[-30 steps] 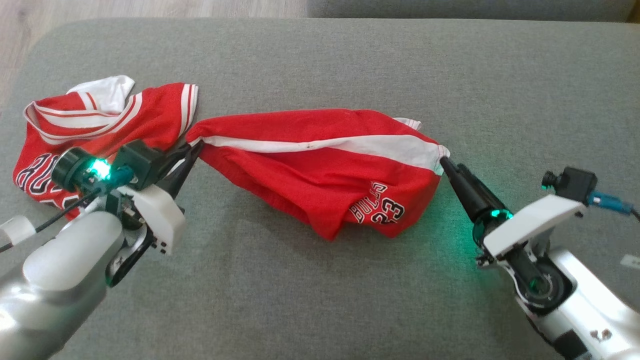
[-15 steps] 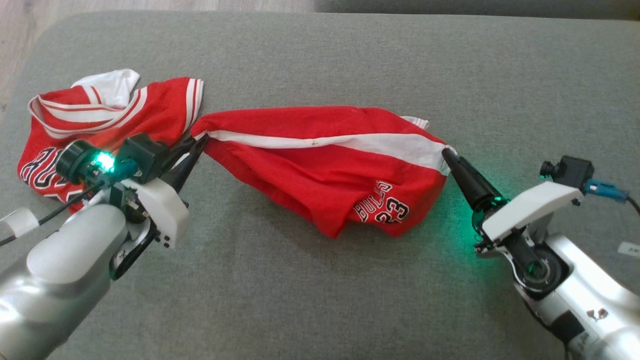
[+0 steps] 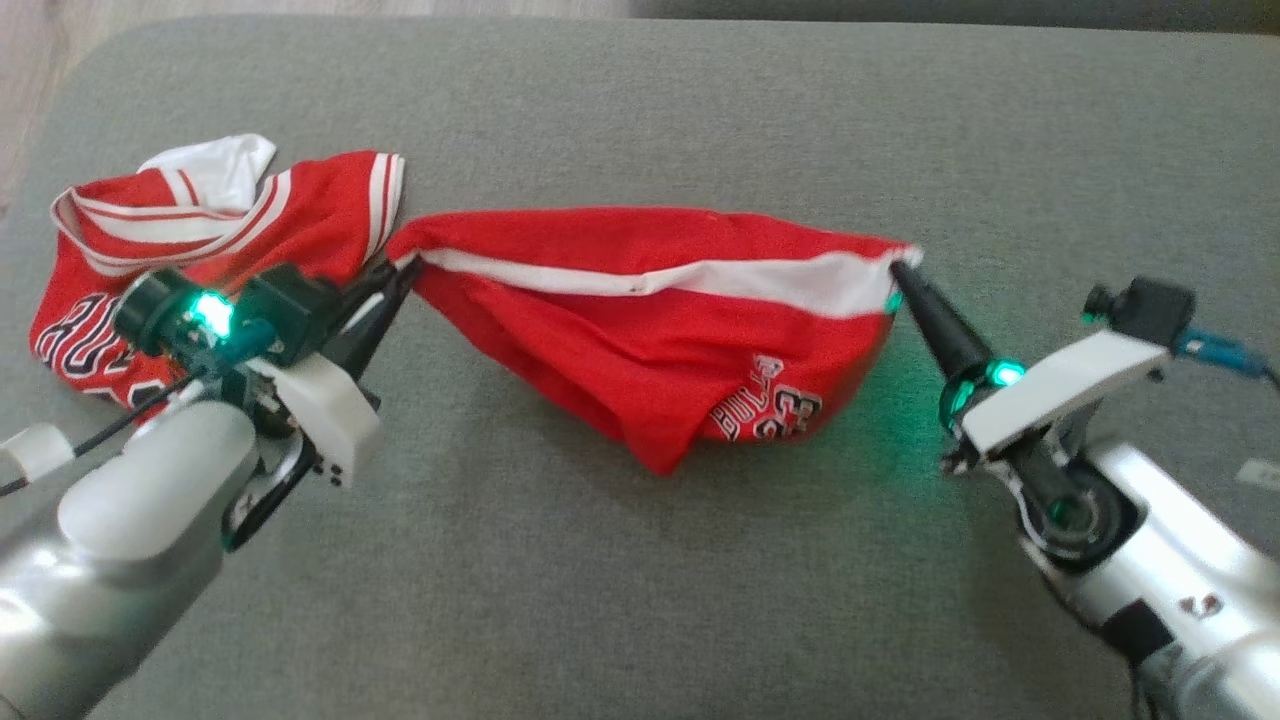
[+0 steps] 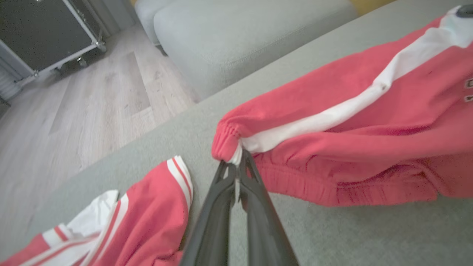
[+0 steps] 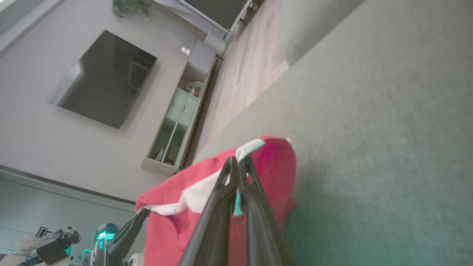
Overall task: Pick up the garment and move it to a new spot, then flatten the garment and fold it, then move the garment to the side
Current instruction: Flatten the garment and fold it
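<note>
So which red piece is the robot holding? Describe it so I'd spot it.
On the grey cushion, look at the middle: the shorts are stretched between the left gripper and the right gripper. Unlike the crumpled jersey beside them, they have one broad white stripe.

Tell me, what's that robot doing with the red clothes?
The robot is holding red shorts by both ends. Its left gripper pinches one end of the white stripe, and its right gripper pinches the other end. The shorts are stretched out between them over a grey cushion, with the middle sagging down. They are not folded yet. A red jersey lies crumpled on the cushion beside the left gripper, and nothing is holding it.
</note>
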`<state>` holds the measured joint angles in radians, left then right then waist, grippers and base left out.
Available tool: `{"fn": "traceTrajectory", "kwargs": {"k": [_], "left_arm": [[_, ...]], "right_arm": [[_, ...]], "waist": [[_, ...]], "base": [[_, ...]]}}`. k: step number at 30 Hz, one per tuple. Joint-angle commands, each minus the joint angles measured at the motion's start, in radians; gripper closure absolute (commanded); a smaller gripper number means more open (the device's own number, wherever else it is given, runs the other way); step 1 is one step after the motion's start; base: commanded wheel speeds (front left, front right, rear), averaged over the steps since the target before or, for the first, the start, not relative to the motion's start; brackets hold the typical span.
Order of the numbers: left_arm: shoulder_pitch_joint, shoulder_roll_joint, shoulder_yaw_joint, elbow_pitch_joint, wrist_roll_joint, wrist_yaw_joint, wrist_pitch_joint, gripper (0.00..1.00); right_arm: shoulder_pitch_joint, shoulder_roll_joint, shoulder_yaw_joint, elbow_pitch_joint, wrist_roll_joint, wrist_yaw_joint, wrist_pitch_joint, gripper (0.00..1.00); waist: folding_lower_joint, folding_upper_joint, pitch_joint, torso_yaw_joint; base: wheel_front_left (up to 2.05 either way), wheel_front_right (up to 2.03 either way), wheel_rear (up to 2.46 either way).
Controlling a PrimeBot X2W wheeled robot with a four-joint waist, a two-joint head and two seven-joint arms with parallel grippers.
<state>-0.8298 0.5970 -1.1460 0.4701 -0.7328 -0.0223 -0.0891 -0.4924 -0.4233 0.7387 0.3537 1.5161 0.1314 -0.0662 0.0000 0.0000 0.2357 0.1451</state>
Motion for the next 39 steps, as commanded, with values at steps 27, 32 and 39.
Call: {"fn": "traceTrajectory", "kwargs": {"k": [27,32,39], "left_arm": [[-0.308,-0.147,0.271,0.003,0.361,-0.033,-0.173,1.00],[-0.064,-0.136,0.265,-0.054,0.367,-0.044,-0.173,1.00],[0.281,-0.137,0.165,-0.082,0.370,-0.064,-0.173,1.00]], "right_arm": [[-0.393,-0.314,-0.134,-0.224,-0.265,-0.001,-0.195,1.00],[-0.178,-0.358,-0.112,-0.289,-0.232,-0.001,-0.195,1.00],[0.207,-0.479,-0.150,-0.427,-0.210,-0.001,-0.195,1.00]], "waist": [[0.0000,0.0000,0.052,-0.190],[0.0000,0.0000,0.029,-0.186],[0.0000,0.0000,-0.045,-0.152]], "base": [[0.00,0.00,0.00],[0.00,0.00,0.00],[0.00,0.00,0.00]]}}
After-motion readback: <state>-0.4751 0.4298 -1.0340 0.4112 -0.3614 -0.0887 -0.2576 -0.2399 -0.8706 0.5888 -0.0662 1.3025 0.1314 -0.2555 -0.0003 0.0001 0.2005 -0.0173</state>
